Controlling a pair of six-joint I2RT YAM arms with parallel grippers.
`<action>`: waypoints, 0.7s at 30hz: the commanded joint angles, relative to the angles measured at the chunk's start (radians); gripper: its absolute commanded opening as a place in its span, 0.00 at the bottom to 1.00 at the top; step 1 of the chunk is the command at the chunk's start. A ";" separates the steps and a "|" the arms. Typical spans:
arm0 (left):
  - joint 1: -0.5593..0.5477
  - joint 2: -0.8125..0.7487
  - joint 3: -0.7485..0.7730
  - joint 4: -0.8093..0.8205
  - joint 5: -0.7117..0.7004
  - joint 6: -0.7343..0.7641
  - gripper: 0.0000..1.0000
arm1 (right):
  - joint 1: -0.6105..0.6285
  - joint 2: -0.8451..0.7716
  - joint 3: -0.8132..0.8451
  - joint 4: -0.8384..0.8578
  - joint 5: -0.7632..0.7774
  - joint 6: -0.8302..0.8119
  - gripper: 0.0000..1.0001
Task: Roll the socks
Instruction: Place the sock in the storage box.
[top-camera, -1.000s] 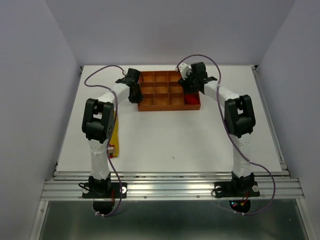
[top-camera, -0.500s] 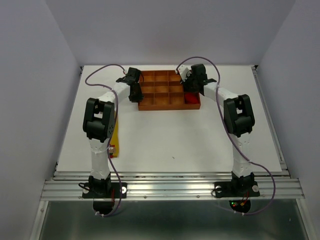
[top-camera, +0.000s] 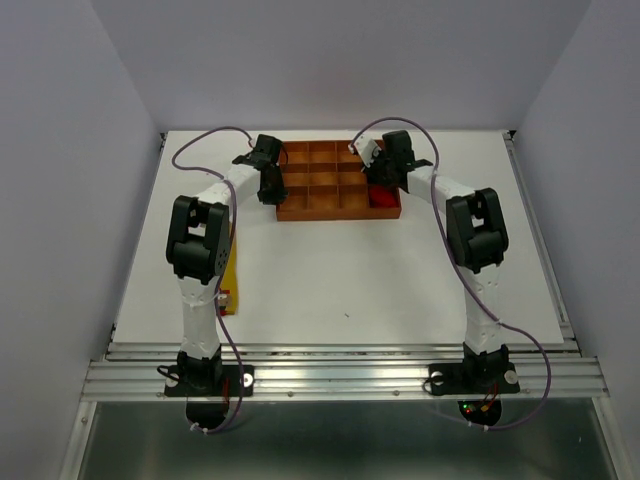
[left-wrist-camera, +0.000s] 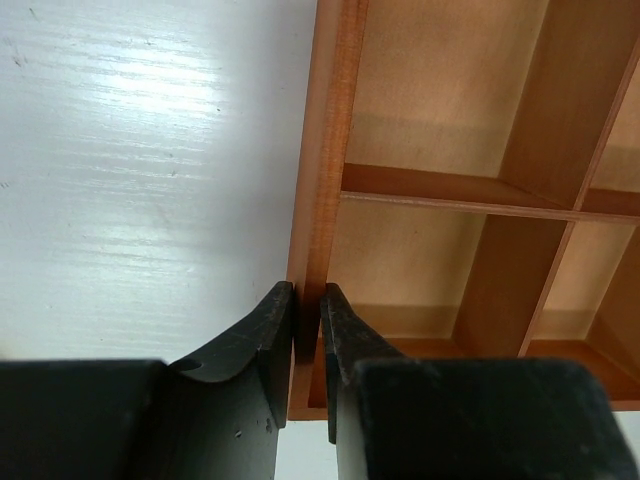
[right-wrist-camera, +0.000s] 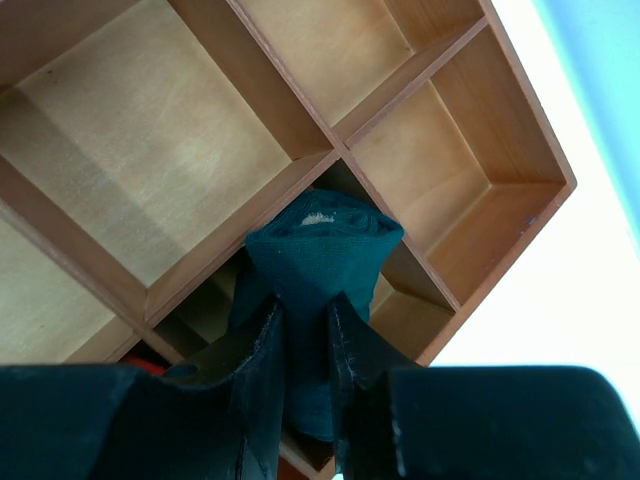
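So: L fingers (left-wrist-camera: 288, 318) tight on tray wall (left-wrist-camera: 322, 150), R fingers (right-wrist-camera: 268, 342) tight round teal sock (right-wrist-camera: 320, 250).

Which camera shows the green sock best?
The right wrist camera. There the green sock, rolled up, fills the middle, pinched in the right claw down in a cell of the tray. From the top camera the claw hides it. The left wrist camera shows only tray and table, no sock.

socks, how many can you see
2: red sock in the tray's near-right cell, teal sock in the right jaws.
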 joint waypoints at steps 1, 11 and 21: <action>0.021 0.054 -0.012 0.016 -0.035 0.040 0.00 | -0.029 0.086 0.019 -0.079 0.065 -0.009 0.16; 0.021 0.050 -0.010 0.044 -0.027 0.107 0.00 | -0.029 0.134 0.017 -0.128 0.020 -0.061 0.19; 0.019 0.034 -0.022 0.062 -0.044 0.132 0.00 | -0.029 0.172 -0.013 -0.109 0.120 -0.112 0.20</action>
